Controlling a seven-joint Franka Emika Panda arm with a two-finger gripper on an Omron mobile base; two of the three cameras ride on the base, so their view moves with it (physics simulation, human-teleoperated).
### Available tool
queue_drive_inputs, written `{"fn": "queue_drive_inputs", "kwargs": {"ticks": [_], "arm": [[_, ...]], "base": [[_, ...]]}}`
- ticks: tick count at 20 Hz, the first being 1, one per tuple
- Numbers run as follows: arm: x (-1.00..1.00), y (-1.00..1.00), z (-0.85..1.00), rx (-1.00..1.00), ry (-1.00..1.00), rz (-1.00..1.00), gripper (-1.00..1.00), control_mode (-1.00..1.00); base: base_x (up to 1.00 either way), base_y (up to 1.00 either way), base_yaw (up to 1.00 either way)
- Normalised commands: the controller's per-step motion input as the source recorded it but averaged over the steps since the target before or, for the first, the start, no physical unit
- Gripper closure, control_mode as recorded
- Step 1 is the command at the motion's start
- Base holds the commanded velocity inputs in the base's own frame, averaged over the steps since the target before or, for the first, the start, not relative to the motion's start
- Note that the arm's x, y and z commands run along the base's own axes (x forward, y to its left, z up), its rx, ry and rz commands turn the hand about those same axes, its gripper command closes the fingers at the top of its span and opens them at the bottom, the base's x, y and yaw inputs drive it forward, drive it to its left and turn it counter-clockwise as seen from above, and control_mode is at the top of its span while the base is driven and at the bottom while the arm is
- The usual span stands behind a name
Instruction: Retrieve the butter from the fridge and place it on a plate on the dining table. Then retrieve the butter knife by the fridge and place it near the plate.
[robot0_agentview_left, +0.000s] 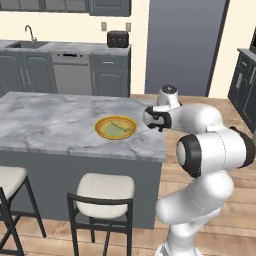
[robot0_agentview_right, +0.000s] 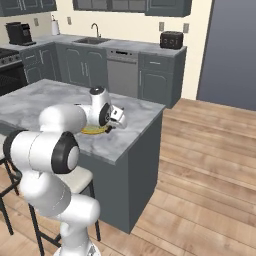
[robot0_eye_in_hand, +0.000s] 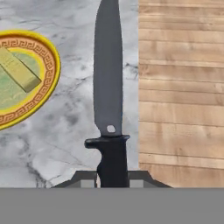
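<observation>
My gripper is shut on the black handle of the butter knife. Its dark blade points ahead over the dining table, close to the table's edge beside the wooden floor. The plate, yellow-rimmed with a pale green centre, lies just left of the blade with the butter resting on it. From the base the gripper hovers right of the plate and butter, near the table's right end. It sits beside the plate in the right base view too. The fridge is out of view.
Two stools stand along the table's near side. Behind it runs a counter with a sink, a dishwasher and a toaster. Wooden floor lies open to the right of the table.
</observation>
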Motion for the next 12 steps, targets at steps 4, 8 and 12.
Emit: {"fn": "queue_drive_inputs", "kwargs": {"ticks": [4,8,12], "arm": [[0.5,0.0,-0.59,0.0,0.02,0.0,1.0,-1.0],[0.33,-0.03,-0.61,0.02,0.05,-0.03,1.0,-1.0],[0.48,-0.03,-0.43,0.06,0.07,-0.04,1.0,-1.0]], "base": [[0.0,0.0,0.0],[0.0,0.0,0.0],[0.0,0.0,0.0]]}}
